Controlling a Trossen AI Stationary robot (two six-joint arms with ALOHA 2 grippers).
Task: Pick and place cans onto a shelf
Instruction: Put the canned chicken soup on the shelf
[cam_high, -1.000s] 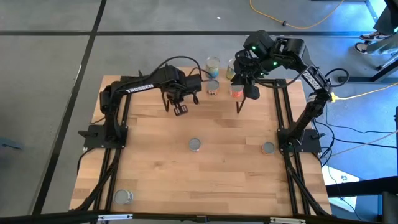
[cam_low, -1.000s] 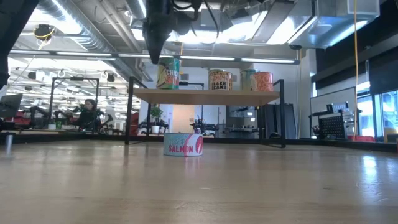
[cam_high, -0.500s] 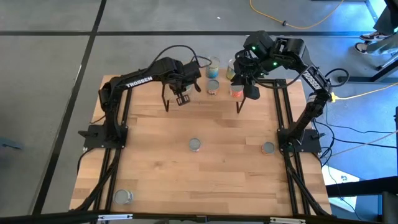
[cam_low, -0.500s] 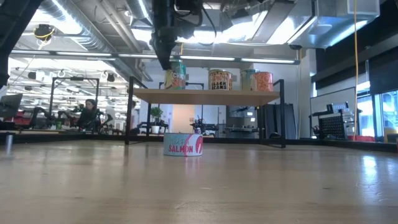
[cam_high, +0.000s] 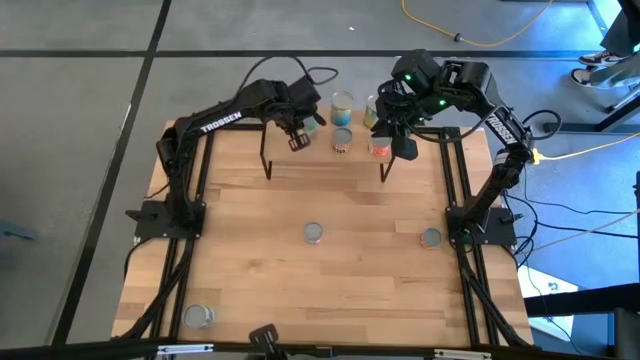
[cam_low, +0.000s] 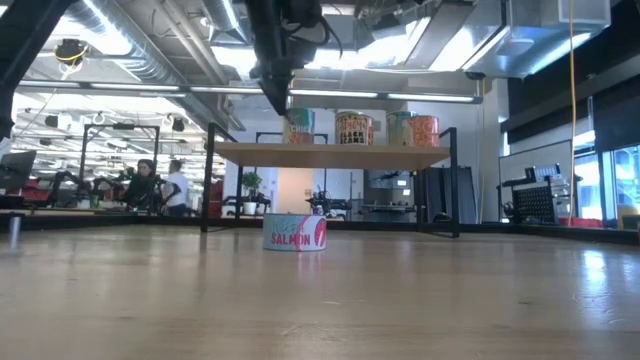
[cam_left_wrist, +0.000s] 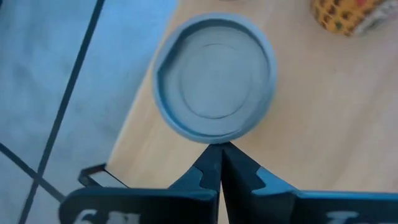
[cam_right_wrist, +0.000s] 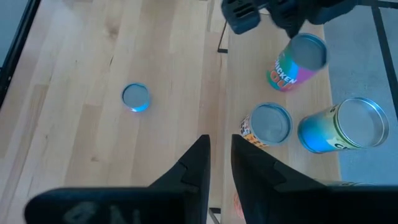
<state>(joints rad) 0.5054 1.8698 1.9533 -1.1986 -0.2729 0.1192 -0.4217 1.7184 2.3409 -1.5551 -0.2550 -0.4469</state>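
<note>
The shelf (cam_low: 330, 150) stands at the table's far side, and its light-wood top (cam_high: 325, 165) carries several upright cans. The leftmost, a chicken-label can (cam_low: 298, 125), also shows in the left wrist view (cam_left_wrist: 214, 78) and the right wrist view (cam_right_wrist: 292, 62). My left gripper (cam_high: 299, 140) is shut, with its tips at this can's near-left side (cam_low: 277, 100). My right gripper (cam_right_wrist: 221, 140) is open and empty, above the shelf's right end (cam_high: 400, 145). The other shelf cans (cam_low: 353, 128) (cam_low: 424, 130) stand to the right. My left gripper touches the chicken-label can with its shut fingertips (cam_left_wrist: 217, 152) at the top rim on the can's near-left side (cam_left_wrist: 208, 138). The fingers come slanting down from the table's near left. The can stands upright on the shelf top.
A salmon can (cam_low: 295, 232) (cam_high: 314, 232) stands on the table in front of the shelf. More cans stand at the right (cam_high: 431, 237) and the near left (cam_high: 198, 316). The shelf's black legs (cam_high: 267, 160) (cam_high: 385, 165) reach down to the table. People show in the room beyond (cam_low: 175, 185).
My left gripper, still shut, has gone toward the table's far edge and a little right. The chicken-label can has slid ahead of it along the shelf top, still upright, toward the other shelf cans. My right arm has kept still.
</note>
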